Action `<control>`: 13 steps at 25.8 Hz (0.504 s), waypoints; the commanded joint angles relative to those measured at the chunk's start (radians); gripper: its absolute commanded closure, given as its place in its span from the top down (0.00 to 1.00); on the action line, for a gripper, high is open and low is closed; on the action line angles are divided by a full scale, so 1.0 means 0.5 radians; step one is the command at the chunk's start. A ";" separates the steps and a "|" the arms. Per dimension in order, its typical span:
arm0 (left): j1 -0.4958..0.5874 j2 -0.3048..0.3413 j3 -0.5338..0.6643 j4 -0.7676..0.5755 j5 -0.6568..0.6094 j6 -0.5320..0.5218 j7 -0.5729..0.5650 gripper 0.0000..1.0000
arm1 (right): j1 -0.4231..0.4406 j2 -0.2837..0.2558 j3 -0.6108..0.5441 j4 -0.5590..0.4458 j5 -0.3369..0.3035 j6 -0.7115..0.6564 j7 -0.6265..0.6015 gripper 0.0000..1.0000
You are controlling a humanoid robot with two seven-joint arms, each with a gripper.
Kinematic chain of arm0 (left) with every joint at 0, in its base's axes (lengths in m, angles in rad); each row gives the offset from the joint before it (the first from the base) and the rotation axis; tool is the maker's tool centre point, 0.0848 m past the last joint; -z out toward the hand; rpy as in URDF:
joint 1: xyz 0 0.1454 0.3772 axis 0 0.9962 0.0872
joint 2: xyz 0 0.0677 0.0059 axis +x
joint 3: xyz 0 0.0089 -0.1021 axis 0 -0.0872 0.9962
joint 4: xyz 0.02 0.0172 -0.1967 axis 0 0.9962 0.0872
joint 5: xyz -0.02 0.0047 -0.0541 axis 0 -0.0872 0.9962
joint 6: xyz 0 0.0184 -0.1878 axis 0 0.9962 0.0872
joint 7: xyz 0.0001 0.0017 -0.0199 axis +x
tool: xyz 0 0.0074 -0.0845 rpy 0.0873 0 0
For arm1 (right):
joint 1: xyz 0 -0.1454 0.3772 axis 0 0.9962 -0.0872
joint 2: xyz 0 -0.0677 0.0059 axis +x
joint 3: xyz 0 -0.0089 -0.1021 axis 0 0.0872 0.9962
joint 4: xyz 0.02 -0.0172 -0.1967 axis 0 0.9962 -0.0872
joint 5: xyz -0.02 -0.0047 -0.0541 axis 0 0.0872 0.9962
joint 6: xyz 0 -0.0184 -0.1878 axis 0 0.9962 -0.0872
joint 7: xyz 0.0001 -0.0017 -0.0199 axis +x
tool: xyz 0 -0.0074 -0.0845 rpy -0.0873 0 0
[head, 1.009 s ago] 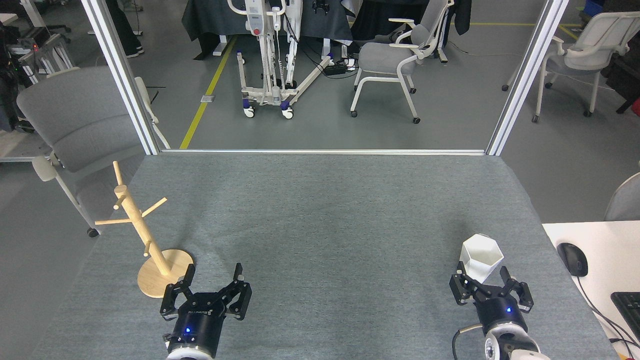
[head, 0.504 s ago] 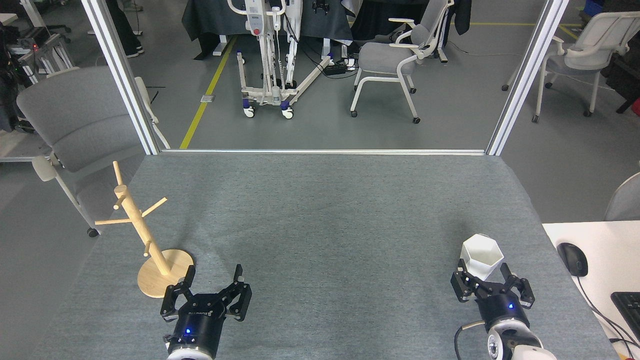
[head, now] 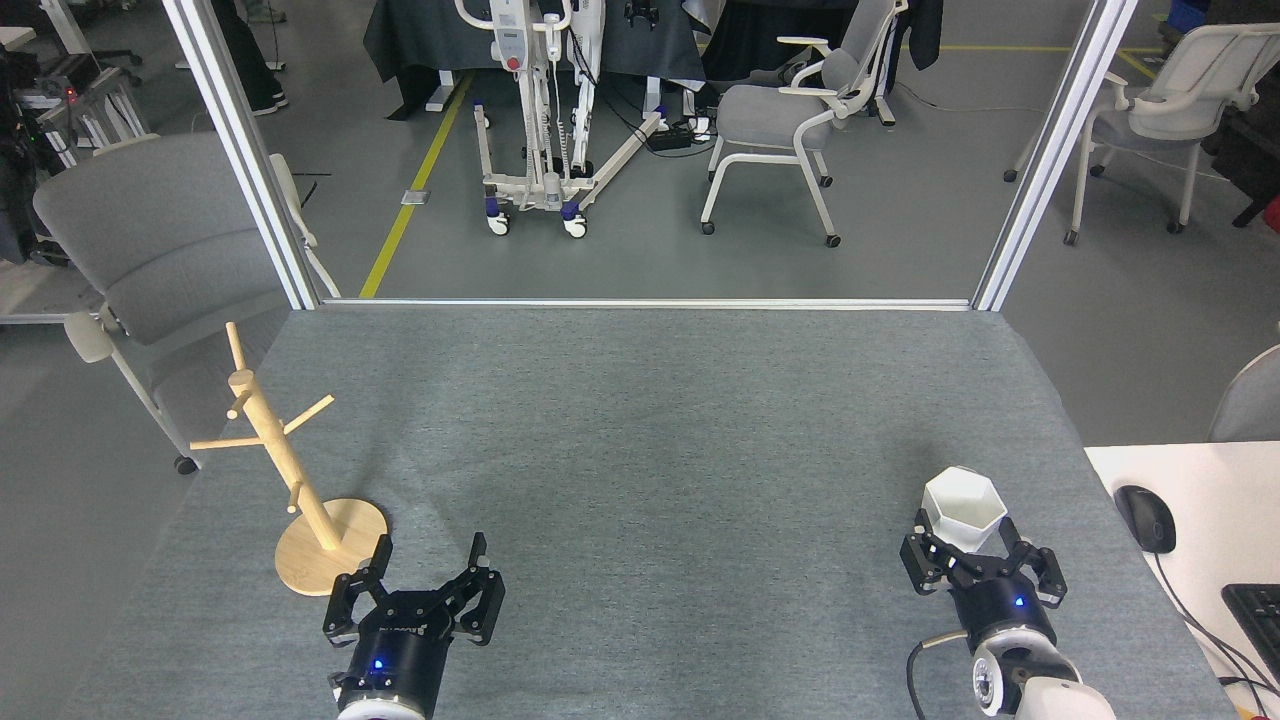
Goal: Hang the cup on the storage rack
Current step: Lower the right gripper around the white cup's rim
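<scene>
White faceted hexagonal-rimmed cup [head: 962, 509] stands upright, far right of light wooden peg rack [head: 290, 470]. Right gripper [head: 980, 562] fingers spread, straddling cup base for grasp. Left gripper [head: 425, 580] spread, empty, beside rack base.

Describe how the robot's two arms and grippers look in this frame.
Both grippers, left and right, are glossy black with angular linkage fingers and a small blue light on each cylindrical body. The wrists below turn white; a black cable loops beside the right wrist.

A grey felt mat [head: 650, 450] covers the table. Beyond it stand a grey chair [head: 790, 110] and a wheeled lift frame [head: 540, 150]. A black mouse [head: 1145, 518] lies on the white desk [head: 1190, 560].
</scene>
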 commanded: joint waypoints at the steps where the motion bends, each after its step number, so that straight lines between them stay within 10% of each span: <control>1: 0.002 0.000 0.000 0.004 0.000 0.000 0.001 0.99 | -0.036 0.002 0.006 0.054 0.003 0.000 -0.001 1.00; 13: -0.001 0.003 0.000 0.010 0.000 0.000 0.001 0.99 | -0.045 -0.001 0.000 0.060 0.006 0.000 -0.001 1.00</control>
